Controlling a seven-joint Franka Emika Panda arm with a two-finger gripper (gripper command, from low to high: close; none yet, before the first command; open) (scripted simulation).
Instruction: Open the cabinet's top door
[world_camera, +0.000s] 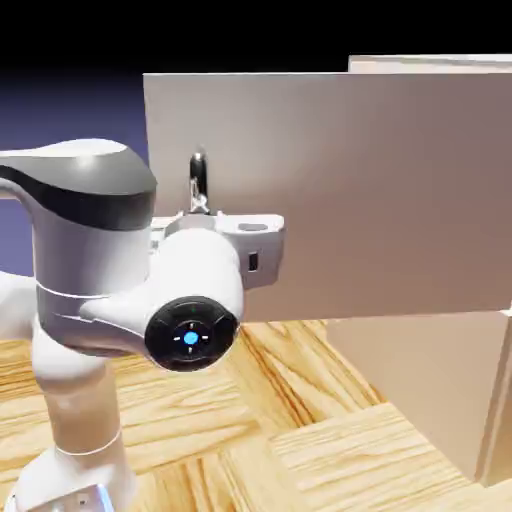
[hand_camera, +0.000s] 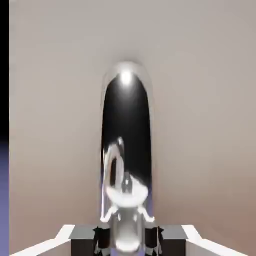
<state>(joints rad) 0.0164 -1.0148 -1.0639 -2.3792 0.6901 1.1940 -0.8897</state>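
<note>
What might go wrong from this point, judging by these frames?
The claw is shut on the smooth, shiny handle near its end, so it might slip off. The door stands swung out from the cabinet, close to the arm; opening it further might bump them together.

The counter (world_camera: 330, 460) is surfaced in pale, golden wood, with streaky grain laid in differently angled blocks. Its far edge is glimpsed at the exterior view's left. Toward the near side, the robot's white base (world_camera: 75, 485) is set directly on it at the left, the beige cabinet (world_camera: 420, 390) at the right.
</note>
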